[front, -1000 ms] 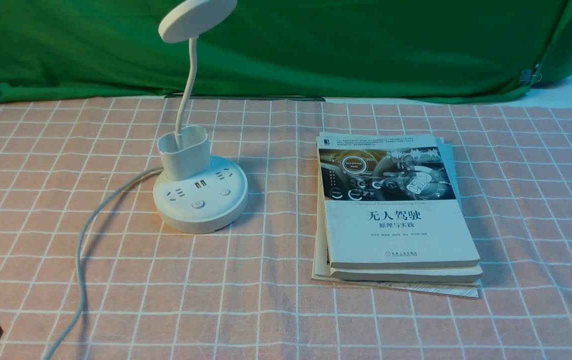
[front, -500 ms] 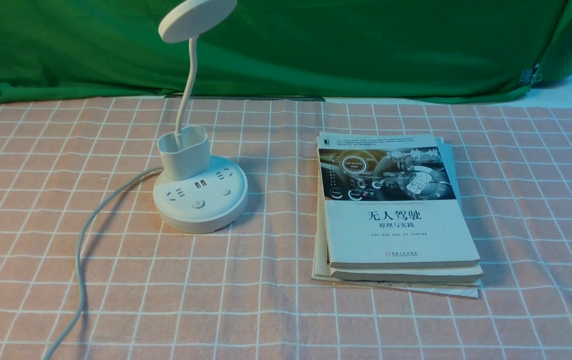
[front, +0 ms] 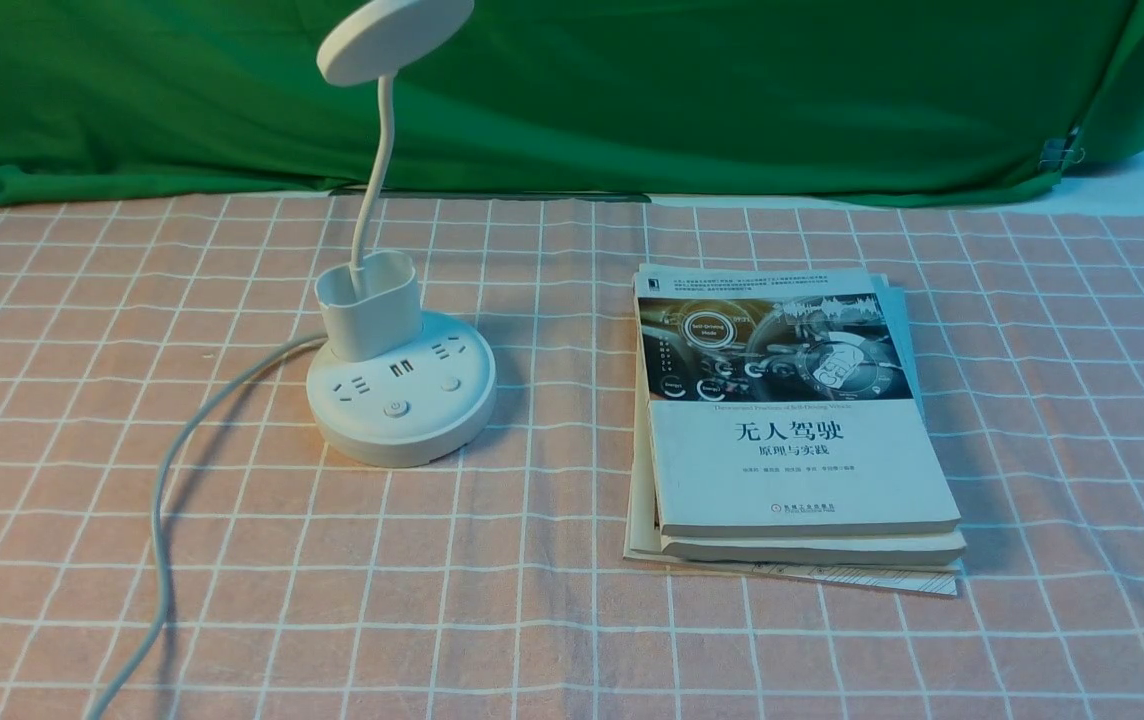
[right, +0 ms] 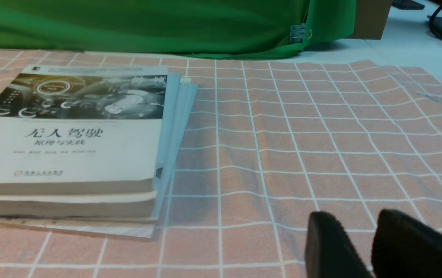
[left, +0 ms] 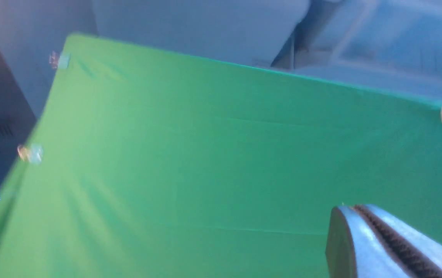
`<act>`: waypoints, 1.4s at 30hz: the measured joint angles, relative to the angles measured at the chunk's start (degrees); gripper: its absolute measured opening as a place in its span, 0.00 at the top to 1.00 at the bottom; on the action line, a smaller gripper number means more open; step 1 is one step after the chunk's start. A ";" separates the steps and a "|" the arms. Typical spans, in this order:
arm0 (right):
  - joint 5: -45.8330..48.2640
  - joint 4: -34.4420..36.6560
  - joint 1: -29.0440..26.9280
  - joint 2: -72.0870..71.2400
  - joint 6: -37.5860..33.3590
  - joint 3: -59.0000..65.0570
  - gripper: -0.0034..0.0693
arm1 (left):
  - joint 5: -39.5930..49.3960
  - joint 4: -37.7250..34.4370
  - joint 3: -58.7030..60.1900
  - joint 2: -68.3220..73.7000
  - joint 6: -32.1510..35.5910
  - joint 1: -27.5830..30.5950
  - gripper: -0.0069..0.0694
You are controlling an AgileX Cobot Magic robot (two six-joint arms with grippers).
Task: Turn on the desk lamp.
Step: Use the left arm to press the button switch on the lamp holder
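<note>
The white desk lamp stands left of centre in the front view: round base [front: 400,432] with sockets, a round button [front: 394,408] at its front and a second one [front: 449,383], oval cup [front: 369,305], thin neck and flat disc head [front: 392,35], which looks unlit. Its grey cord [front: 164,500] runs to the near left edge. Neither gripper shows in the front view. In the left wrist view my left gripper [left: 354,209] is shut and empty, facing the green backdrop. In the right wrist view my right gripper [right: 358,220] is open and empty, low over the cloth right of the books.
A stack of books [front: 792,420] lies right of the lamp and also shows in the right wrist view [right: 70,135]. A pink checked cloth [front: 532,620] covers the table. A green backdrop [front: 732,90] hangs along the far edge.
The black tip of my left gripper, at the front view's bottom left corner a second ago, has gone out of that view. The lamp and books have not moved.
</note>
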 joint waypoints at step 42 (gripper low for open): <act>0.02 0.00 0.00 0.00 0.00 0.00 0.62 | 67.93 -9.56 -69.34 105.02 13.32 -17.59 0.91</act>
